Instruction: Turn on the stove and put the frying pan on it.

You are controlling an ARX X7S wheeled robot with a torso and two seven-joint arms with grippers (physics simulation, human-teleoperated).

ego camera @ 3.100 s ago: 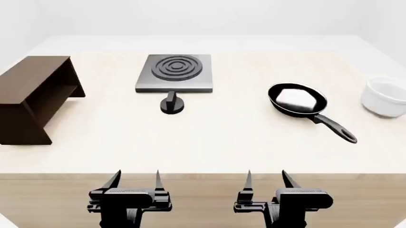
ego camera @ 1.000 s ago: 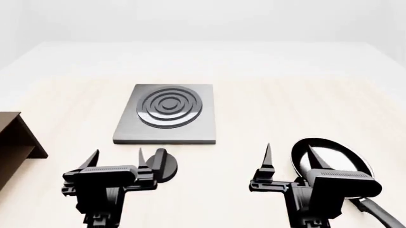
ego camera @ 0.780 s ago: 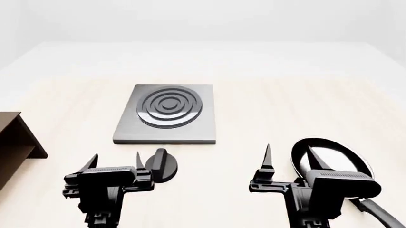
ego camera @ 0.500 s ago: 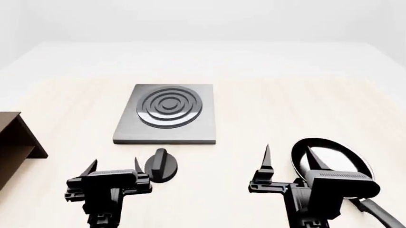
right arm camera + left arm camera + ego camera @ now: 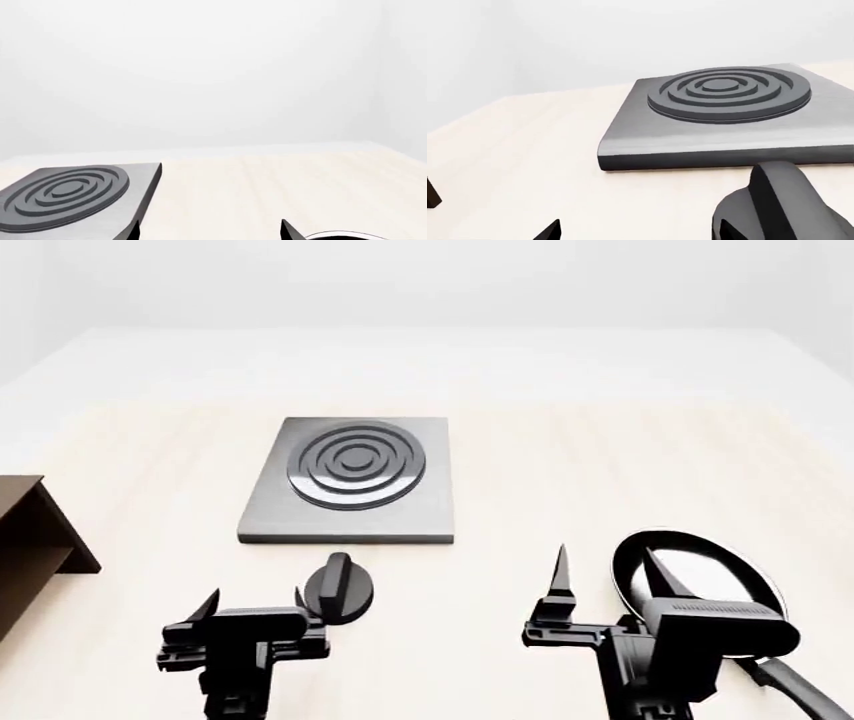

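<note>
The stove (image 5: 350, 480) is a flat dark-grey plate with black burner rings at the table's middle. Its round black knob (image 5: 338, 588) stands just in front of it. My left gripper (image 5: 256, 602) is open and empty, low over the table, just left of the knob. In the left wrist view the stove (image 5: 720, 110) lies ahead, the knob (image 5: 780, 205) is close by one fingertip, and the gripper (image 5: 637, 235) is open. The black frying pan (image 5: 714, 570) lies at the right, partly hidden behind my open right gripper (image 5: 607, 570). The right wrist view shows the stove (image 5: 67, 197), the pan's rim (image 5: 340, 235) and the open gripper (image 5: 210, 234).
A brown wooden shelf (image 5: 34, 540) stands at the left edge of the head view. The pan's long handle (image 5: 801, 695) runs toward the lower right corner. The pale wooden table (image 5: 574, 470) stretches beyond the stove to a white wall.
My left gripper has sunk lower and shifted a little right, its tips now level with the knob. The right gripper, the pan and the stove have not moved.
</note>
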